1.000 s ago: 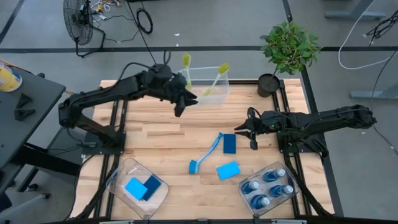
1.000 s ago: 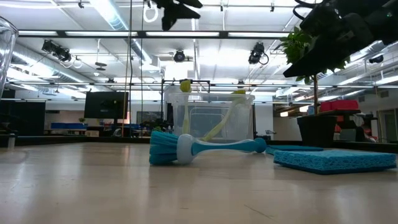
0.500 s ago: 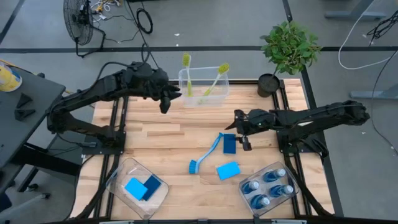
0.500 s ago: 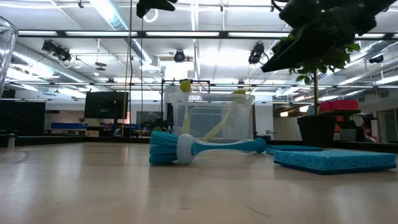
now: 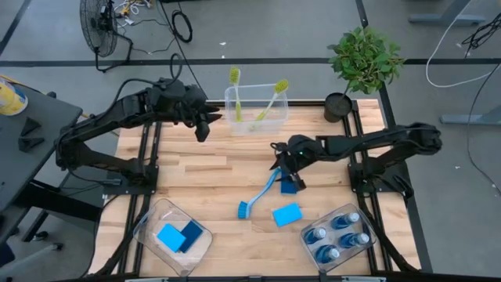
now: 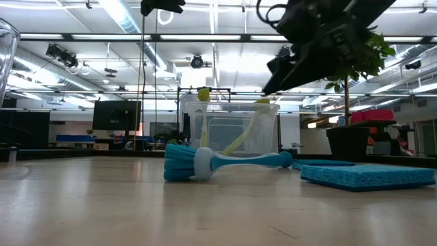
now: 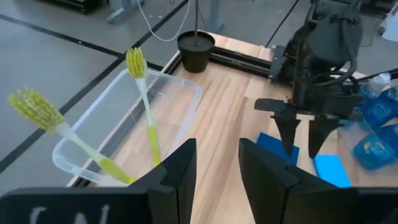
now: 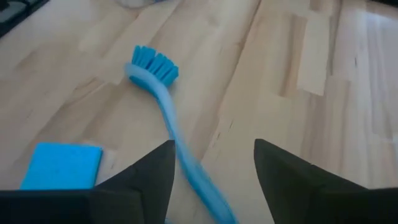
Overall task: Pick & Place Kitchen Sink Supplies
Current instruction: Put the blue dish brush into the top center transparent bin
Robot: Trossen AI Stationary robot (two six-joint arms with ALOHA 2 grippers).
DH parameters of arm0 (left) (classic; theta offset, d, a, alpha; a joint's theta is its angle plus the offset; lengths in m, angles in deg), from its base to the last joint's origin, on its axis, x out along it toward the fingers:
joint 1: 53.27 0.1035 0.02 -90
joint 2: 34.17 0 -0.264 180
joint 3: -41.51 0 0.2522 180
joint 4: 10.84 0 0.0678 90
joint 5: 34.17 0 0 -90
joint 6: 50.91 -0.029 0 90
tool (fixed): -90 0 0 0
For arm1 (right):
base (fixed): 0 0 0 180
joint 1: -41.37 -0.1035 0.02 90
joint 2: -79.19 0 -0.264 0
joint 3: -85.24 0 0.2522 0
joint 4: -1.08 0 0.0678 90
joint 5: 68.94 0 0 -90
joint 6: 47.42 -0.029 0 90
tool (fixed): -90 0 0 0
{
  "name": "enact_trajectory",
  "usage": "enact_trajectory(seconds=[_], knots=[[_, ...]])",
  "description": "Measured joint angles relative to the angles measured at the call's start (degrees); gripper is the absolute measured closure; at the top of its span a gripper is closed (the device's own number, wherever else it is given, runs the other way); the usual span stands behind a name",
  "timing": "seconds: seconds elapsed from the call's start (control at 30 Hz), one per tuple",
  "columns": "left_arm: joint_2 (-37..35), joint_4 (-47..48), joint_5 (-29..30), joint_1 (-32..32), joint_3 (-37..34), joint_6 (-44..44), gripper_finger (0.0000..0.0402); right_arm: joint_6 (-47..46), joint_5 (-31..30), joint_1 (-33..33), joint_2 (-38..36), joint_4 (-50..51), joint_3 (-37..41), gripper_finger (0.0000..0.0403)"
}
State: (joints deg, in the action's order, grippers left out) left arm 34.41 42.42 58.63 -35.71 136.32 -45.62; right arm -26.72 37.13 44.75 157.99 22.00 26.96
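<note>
The scene is being lit brightly and evenly by ceiling strip lights (image 6: 123,17), which are glaring in the low view; the right pincer (image 6: 300,48) is being silhouetted there, and the blue brush handle (image 8: 193,180) is being blurred up close

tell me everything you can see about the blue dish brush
The blue dish brush lies flat on the wooden table, near its middle. It looks like plastic: a long, slim blue handle, a pale collar and a head of bright blue bristles. The head points toward the table's near edge; the handle's far end runs beside a dark blue sponge. The right pincer, open, hovers above the handle, not touching it.
</note>
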Motion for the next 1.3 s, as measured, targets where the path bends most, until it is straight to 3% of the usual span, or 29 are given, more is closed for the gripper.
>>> enact_trajectory(seconds=[0.63, 1.0, 1.3], knots=[[-1.31, 6.97, 3.07, 0.00, 0.00, -0.68, 0.0278, 18.42, 6.00, 1.46, 13.87, 2.63, -3.42, 0.0181], [-1.31, 7.21, 4.46, 0.00, 0.00, -0.60, 0.0278, 22.05, 3.45, 1.11, 19.37, -1.43, -3.42, 0.0182], [-1.29, 7.51, 5.79, 0.00, 0.00, -0.55, 0.0278, 21.98, 7.10, 0.50, 20.74, -4.63, -3.42, 0.0182]])
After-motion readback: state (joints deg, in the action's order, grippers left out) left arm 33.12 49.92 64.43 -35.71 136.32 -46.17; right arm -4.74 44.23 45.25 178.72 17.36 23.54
